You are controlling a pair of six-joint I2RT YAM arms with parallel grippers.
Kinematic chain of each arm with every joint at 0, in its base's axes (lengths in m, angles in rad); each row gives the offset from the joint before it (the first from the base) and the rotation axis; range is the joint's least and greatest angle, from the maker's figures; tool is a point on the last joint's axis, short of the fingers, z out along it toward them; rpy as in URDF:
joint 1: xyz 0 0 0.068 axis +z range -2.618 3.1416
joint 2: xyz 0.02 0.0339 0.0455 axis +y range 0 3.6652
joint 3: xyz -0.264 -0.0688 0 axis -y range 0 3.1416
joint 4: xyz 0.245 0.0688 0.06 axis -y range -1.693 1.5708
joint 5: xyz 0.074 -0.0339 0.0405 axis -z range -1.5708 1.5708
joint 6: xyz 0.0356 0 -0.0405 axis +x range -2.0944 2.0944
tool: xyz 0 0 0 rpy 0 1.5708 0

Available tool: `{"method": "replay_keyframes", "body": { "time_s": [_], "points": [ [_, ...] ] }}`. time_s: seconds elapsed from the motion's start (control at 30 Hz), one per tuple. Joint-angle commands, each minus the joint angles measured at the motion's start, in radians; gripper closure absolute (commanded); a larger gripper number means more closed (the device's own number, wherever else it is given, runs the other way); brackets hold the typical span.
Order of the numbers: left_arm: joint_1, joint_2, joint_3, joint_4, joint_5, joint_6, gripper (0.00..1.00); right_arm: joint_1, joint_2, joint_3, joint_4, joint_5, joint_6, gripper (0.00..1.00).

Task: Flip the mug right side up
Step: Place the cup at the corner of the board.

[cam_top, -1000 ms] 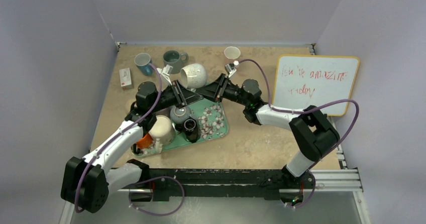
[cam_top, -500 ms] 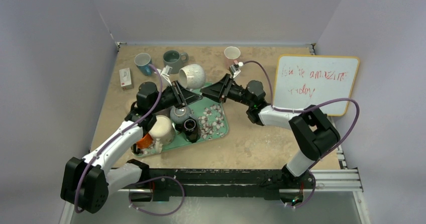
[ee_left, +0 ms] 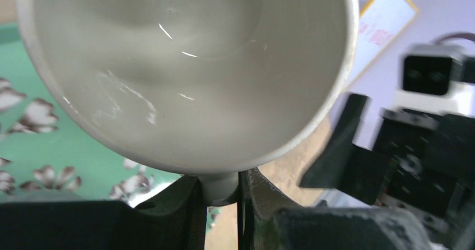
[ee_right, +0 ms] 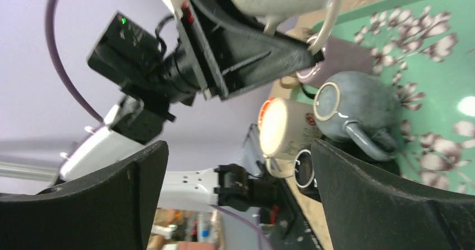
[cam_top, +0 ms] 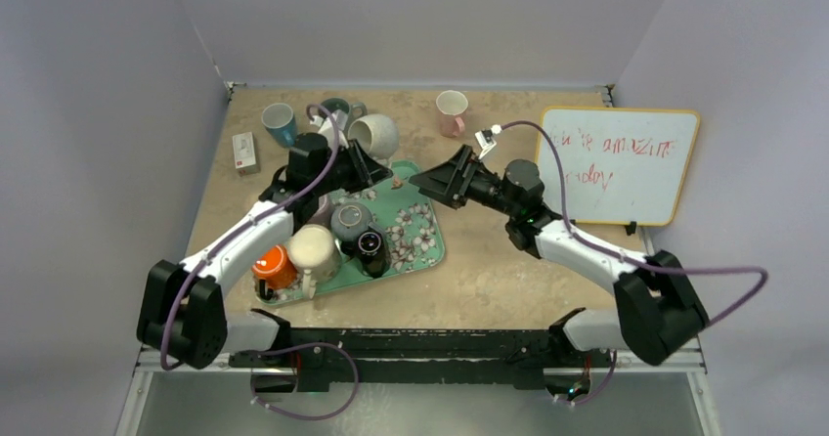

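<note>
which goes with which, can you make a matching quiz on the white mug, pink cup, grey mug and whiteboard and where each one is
1 white mug
2 pink cup
3 grey mug
4 whiteboard

a upside down on the tray
b held by its handle in the left gripper
c at the right side of the table
d upright near the far edge

Pairs: 1-b, 2-d, 3-a, 4-c

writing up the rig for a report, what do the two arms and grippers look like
The left arm and right arm have white middle links and bulky black joints. The left gripper and right gripper are black with flat wedge-shaped fingers. A purple cable loops along each arm.
</note>
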Motion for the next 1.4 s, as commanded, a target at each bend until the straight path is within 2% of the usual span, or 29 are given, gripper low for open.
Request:
{"method": "replay_keyframes", "body": {
  "time_s": [0.0,0.2,0.37,0.73,0.93,1.37],
  "points": [
    [-0.015,0.077,0.205,-0.001,-0.123,0.168,1.00,-0.001,-0.168,0.033,-0.294,0.097,-0.235,0.01],
    [-0.024,0.283,0.431,-0.088,-0.189,0.275,1.00,0.000,-0.387,0.019,-0.577,0.223,-0.387,0.01],
    [-0.057,0.495,0.660,-0.237,-0.308,0.368,1.00,0.000,-0.489,0.115,-0.809,0.332,-0.557,0.01],
    [-0.088,0.840,0.979,-0.363,-0.493,0.475,1.00,0.000,-0.549,0.158,-0.900,0.302,-0.630,0.01],
    [-0.088,0.927,1.048,-0.359,-0.565,0.524,1.00,0.000,-0.581,0.159,-0.908,0.318,-0.637,0.01],
    [-0.088,0.970,1.028,-0.338,-0.710,0.569,1.00,0.000,-0.571,0.144,-0.906,0.319,-0.649,0.01]
  ]
}}
